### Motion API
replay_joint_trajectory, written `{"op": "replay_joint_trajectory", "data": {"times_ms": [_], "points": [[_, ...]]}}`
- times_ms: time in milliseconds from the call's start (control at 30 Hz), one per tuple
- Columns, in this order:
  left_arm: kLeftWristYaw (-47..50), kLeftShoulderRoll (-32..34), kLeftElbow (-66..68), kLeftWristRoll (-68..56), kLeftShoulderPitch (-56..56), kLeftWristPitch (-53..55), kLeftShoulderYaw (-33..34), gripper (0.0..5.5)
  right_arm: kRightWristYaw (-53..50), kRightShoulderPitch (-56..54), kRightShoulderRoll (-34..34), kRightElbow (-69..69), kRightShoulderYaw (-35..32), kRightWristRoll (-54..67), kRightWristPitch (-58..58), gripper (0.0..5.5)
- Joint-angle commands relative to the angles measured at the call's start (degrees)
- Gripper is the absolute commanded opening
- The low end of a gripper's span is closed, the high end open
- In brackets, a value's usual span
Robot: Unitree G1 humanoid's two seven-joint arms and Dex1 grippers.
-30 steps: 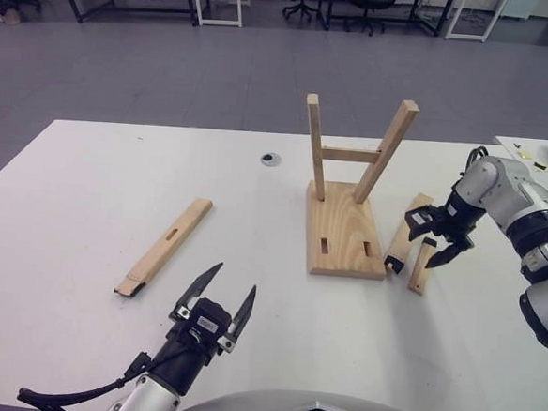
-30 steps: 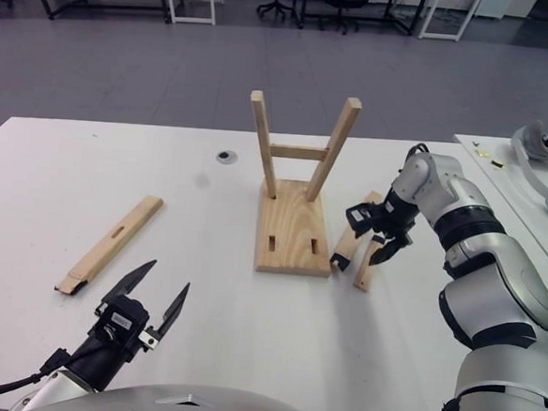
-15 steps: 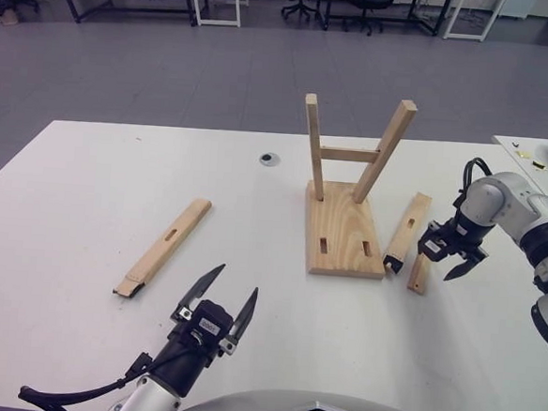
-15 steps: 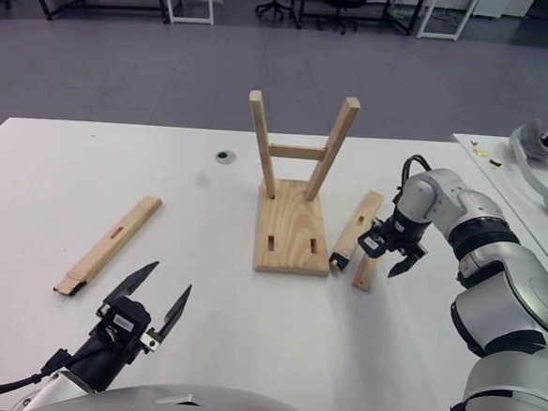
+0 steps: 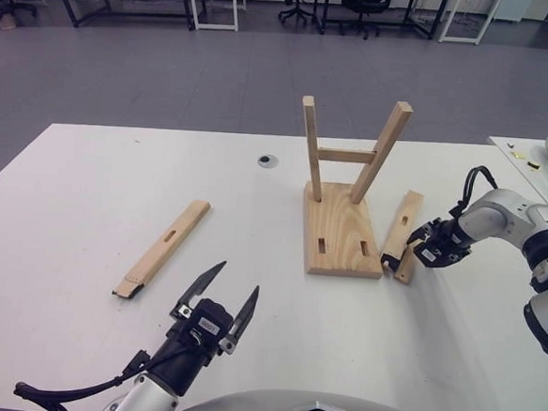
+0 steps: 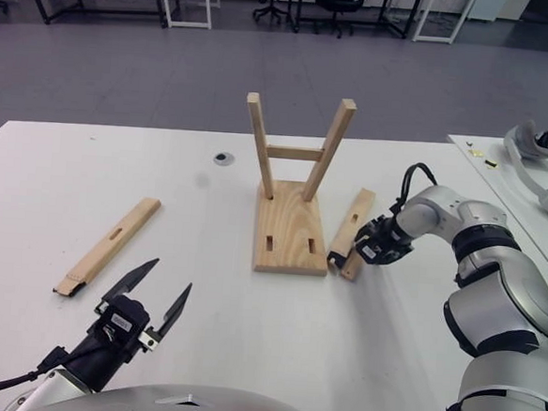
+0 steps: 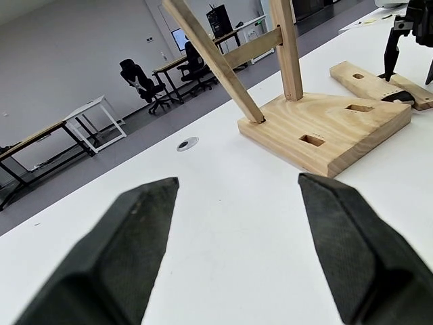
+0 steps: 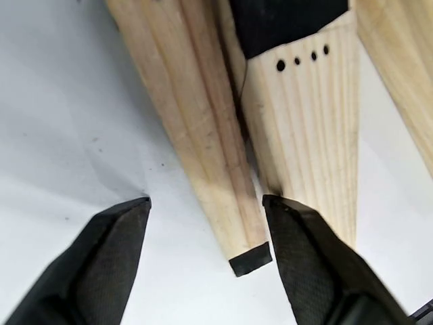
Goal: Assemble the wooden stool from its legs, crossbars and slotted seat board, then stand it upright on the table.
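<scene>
The slotted seat board (image 5: 342, 237) lies flat on the white table (image 5: 77, 201). Two legs (image 5: 310, 147) joined by a crossbar (image 5: 346, 155) stand up from its far end. One loose leg (image 5: 164, 247) lies at the left. A second loose leg (image 5: 403, 227) lies just right of the board, with a short crossbar (image 8: 203, 135) pressed against its near end. My right gripper (image 5: 423, 253) is open low over that crossbar, one finger (image 8: 111, 261) on each side. My left gripper (image 5: 218, 301) stands open near the table's front edge, holding nothing.
A round cable hole (image 5: 268, 160) sits in the table behind the board. A white headset (image 6: 544, 149) lies on the neighbouring table at the far right. Bare tabletop stretches between the left loose leg and the seat board.
My right gripper has dropped and moved left onto the short crossbar. The crossbar has slid against the loose leg beside the board. The left arm has stayed still.
</scene>
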Motion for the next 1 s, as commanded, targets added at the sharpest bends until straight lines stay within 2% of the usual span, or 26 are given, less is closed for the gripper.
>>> {"op": "replay_joint_trajectory", "data": {"times_ms": [33, 133, 367, 433, 567, 633, 733, 767, 800, 867, 1000], "points": [[-0.03, -0.07, -0.21, 1.41, -0.62, 0.69, -0.75, 3.26, -0.64, 1.47, 4.21, 1.15, 0.02, -0.49, -1.76, 3.12], [-0.12, -0.20, 0.17, 1.75, -1.26, 0.60, -1.12, 3.26, 1.00, 1.18, 5.55, 3.25, 1.28, -2.66, -1.37, 3.12], [-0.04, -0.44, 1.61, 1.98, -1.90, 1.17, -2.01, 3.26, 17.93, 2.59, 4.87, 6.91, 0.12, 0.67, 0.71, 1.72], [-0.60, -1.76, 6.14, -2.90, -1.68, 2.95, -1.25, 3.26, 21.16, 3.85, 4.54, 6.71, -1.47, 3.03, 1.45, 1.39], [-1.42, -4.24, 22.34, -13.45, -2.90, -1.12, 3.77, 3.26, 20.61, 7.02, 4.80, 4.56, -7.84, 10.25, 4.46, 1.31], [-2.20, -5.32, 23.99, -17.57, -3.42, -3.39, 4.73, 3.26, 19.69, 7.65, 4.88, 2.38, -12.60, 15.38, 7.81, 1.31], [-3.13, -4.75, 19.05, -21.18, -3.70, -5.28, 6.93, 3.26, 19.01, 7.89, 0.93, -4.17, -17.48, 19.58, 9.99, 1.31], [-5.12, -2.65, 20.69, -25.26, -9.56, -3.36, 11.36, 3.26, 19.82, 8.12, -0.83, -6.79, -18.54, 20.55, 10.55, 1.31], [-9.38, 1.78, 29.53, -31.12, -21.69, -0.85, 17.55, 3.26, 22.15, 8.51, -2.20, -10.31, -20.25, 23.10, 12.56, 1.31], [-15.76, 8.01, 39.98, -39.17, -38.07, 3.68, 24.81, 3.26, 27.70, 9.93, -3.77, -18.35, -23.20, 29.70, 18.47, 1.30], [-20.31, 11.40, 40.38, -48.35, -51.31, 12.34, 26.87, 3.26, 34.76, 11.80, -4.77, -37.70, -27.54, 42.75, 35.84, 1.30]]}}
